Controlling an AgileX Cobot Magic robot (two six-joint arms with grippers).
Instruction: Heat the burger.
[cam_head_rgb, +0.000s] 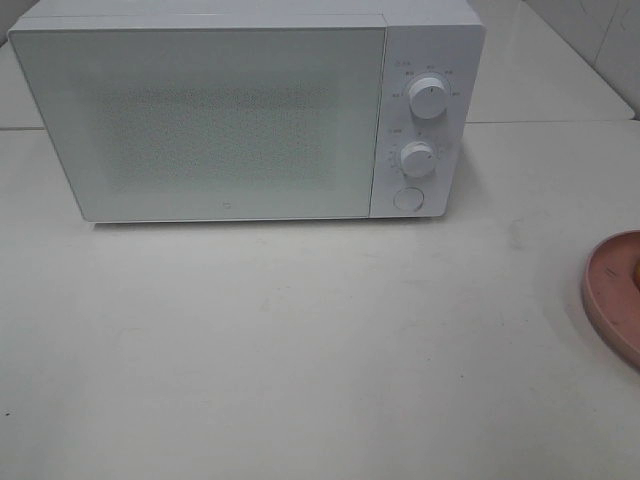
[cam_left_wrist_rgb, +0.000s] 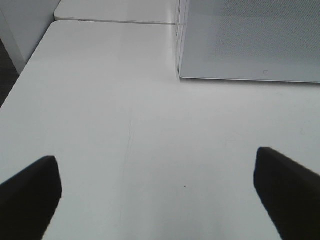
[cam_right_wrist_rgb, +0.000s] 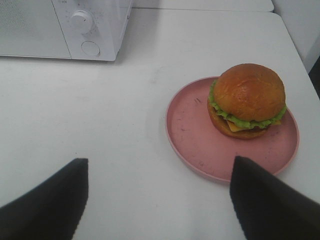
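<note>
The burger (cam_right_wrist_rgb: 248, 101), with a glossy brown bun, green lettuce frill and yellow cheese, sits on a pink round plate (cam_right_wrist_rgb: 195, 130) in the right wrist view. My right gripper (cam_right_wrist_rgb: 159, 192) is open and empty, hovering short of the plate over bare table. The plate's rim (cam_head_rgb: 608, 295) shows at the right edge of the exterior high view; the burger itself is cut off there. My left gripper (cam_left_wrist_rgb: 157, 192) is wide open over bare white table, with the microwave's closed door (cam_left_wrist_rgb: 250, 37) ahead of it. Neither arm shows in the exterior high view.
A white microwave (cam_head_rgb: 200, 110) stands at the back of the table with its door shut, two dials (cam_head_rgb: 428, 98) and a round button (cam_head_rgb: 408, 199) on its right panel. The white table (cam_head_rgb: 300, 350) stretches in front. A table edge (cam_left_wrist_rgb: 20, 75) runs along one side.
</note>
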